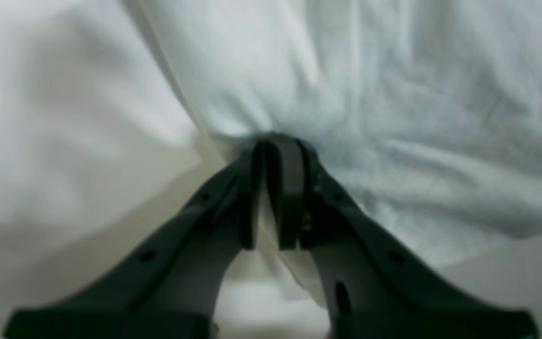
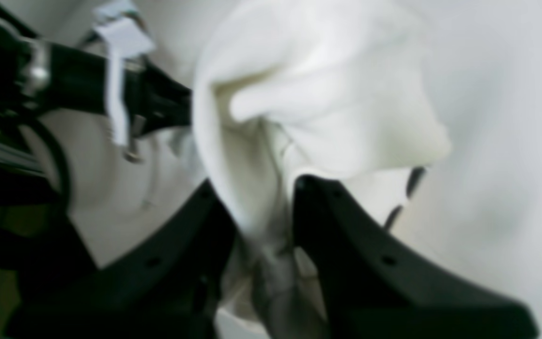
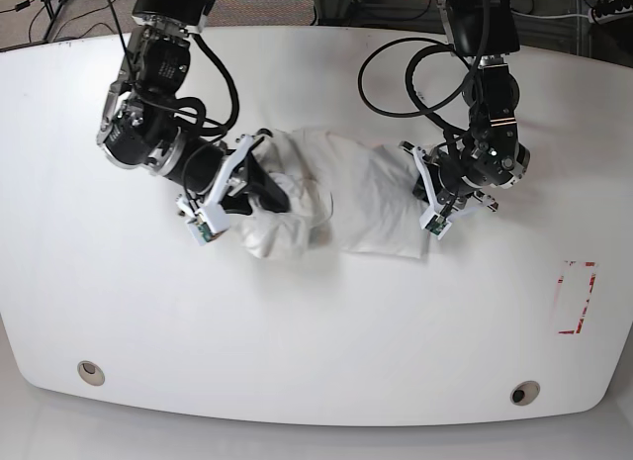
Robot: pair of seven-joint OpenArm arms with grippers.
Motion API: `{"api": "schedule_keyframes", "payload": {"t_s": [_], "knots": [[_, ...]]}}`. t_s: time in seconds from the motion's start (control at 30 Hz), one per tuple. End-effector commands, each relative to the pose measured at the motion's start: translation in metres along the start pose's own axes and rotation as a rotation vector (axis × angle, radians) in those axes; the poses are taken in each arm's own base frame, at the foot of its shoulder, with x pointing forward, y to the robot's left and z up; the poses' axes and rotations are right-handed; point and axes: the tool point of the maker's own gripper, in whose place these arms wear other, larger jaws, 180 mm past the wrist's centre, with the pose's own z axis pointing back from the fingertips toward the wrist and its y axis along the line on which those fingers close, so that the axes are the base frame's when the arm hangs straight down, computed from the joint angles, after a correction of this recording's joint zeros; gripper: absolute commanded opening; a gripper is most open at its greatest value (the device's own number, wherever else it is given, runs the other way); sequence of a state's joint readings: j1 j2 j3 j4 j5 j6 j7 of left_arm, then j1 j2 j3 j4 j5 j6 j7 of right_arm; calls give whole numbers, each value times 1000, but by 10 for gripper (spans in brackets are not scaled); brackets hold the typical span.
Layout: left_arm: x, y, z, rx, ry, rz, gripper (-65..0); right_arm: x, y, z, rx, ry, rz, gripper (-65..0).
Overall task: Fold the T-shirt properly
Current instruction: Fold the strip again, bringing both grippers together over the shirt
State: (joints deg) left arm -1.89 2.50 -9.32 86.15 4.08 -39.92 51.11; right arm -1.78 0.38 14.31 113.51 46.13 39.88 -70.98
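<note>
The T-shirt (image 3: pixel 346 198) lies bunched and wrinkled in the middle of the white table (image 3: pixel 316 331), off-white, with dark marks of a print showing at its edge. In the base view my left gripper (image 3: pixel 419 176) sits at the shirt's right edge. The left wrist view shows that gripper (image 1: pixel 278 141) shut on a pinch of the fabric (image 1: pixel 346 94). My right gripper (image 3: pixel 269 178) is at the shirt's left end, where the cloth is heaped. Seen from the right wrist, its fingers (image 2: pixel 258 188) are closed around a thick fold of the T-shirt (image 2: pixel 318 94).
A red-outlined rectangle (image 3: pixel 577 297) is marked on the table at the right. Two round holes (image 3: pixel 90 371) (image 3: pixel 524 392) sit near the front edge. Cables loop behind the left arm (image 3: pixel 396 74). The other arm's black parts (image 2: pixel 87 89) show in the right wrist view.
</note>
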Motion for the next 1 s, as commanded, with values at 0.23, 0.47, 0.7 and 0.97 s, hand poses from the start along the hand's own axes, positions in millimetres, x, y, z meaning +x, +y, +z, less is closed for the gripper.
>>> {"api": "schedule_keyframes", "payload": {"t_s": [0.23,0.47,0.7,0.97], "knots": [[-36,-22,-8,-26,152,3,-582,30,30,-24,64,-90,17,-650],[-38,-24,-8,-32,152,7,-582,35,39,-41,53,-100,57,-610],[-43,-26,-8,-35,160,10,-582,28,47,-60,96,-87,43,-506],[-42,-26,-8,-36,158,10,-582,27,49,-77,137,-70,28,-498]]}}
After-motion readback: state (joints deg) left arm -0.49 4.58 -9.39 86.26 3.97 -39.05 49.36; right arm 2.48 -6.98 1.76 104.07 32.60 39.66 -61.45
